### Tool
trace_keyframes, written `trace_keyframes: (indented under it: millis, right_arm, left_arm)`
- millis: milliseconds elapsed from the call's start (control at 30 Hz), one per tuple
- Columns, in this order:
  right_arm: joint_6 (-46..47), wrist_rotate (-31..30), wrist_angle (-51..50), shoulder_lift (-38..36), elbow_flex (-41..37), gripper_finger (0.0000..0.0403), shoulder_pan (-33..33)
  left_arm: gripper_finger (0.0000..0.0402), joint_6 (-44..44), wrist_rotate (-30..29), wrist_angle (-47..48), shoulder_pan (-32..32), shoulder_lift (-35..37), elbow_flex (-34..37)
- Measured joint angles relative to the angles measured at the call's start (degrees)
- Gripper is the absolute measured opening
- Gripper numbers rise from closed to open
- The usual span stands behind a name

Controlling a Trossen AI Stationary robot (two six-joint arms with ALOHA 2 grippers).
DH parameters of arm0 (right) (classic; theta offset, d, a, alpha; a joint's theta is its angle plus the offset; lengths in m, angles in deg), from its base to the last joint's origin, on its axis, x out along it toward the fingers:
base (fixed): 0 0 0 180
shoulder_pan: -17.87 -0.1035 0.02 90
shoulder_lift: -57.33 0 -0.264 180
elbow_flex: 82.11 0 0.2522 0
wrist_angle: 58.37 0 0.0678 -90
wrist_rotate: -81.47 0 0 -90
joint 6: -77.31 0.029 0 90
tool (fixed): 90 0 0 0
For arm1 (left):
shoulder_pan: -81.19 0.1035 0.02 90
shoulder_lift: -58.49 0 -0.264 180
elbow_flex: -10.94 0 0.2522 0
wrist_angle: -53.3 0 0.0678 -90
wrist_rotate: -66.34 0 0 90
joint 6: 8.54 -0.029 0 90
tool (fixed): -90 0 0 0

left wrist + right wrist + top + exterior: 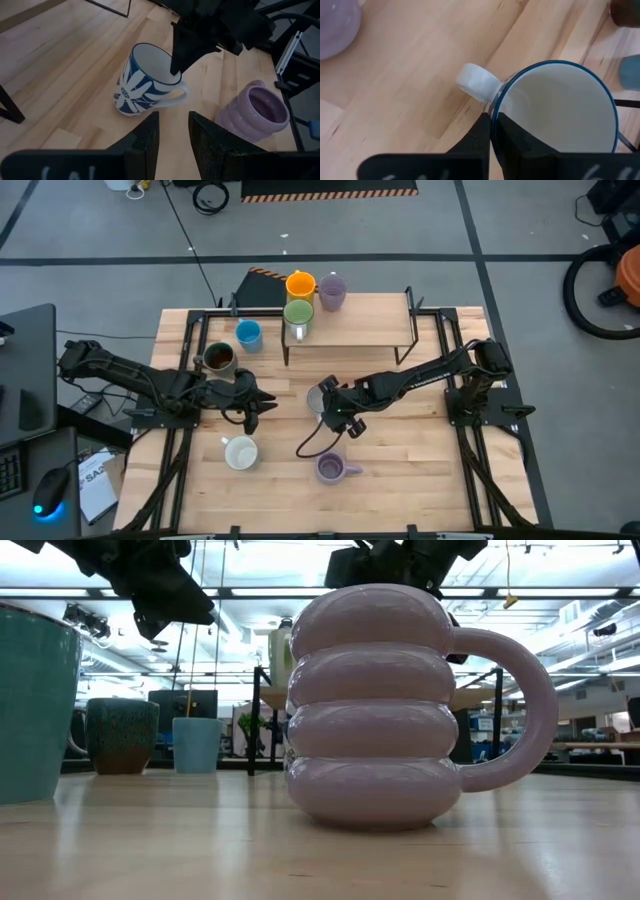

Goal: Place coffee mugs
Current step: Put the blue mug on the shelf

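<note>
The wooden worktop (400,450) lies mostly bare along its near edge, where a ribbed purple mug (331,469) and a white mug (241,451) stand apart. Mid-worktop, the right claw (492,131) pinches the rim of the blue-flowered mug (145,80) beside its handle; the left claw (172,135) hangs nearby, fingers slightly spread, holding nothing. Farther off stand a dark mug (219,358) and a blue mug (248,335), with orange (300,284), green (298,314) and purple (332,292) mugs on the raised shelf (370,330) at the far edge.

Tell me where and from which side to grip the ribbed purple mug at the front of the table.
Probably by its rim wall, from straight above. The ribbed purple mug stands upright with its mouth open and free table around it, so one finger can go inside and one outside. Choose the wall away from its handle, which juts sideways. The bulging rings would likely make a grip around the body slip.
</note>
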Motion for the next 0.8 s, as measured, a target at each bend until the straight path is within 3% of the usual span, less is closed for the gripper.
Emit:
trace_keyframes:
  millis: [167, 800]
  right_arm:
    - [1.2, 0.0, -4.5, 0.0, 2.0, 0.0023, 0.1]
    - [-1.9, 1.9, -29.2, -0.3, 21.0, 0.0023, 4.8]
  left_arm:
    - [0.0110, -0.8, 0.0, 0.0, 0.0, 0.0, 0.0]
    - [0.0110, -2.7, 0.2, 0.0, 0.0, 0.0, 0.0]
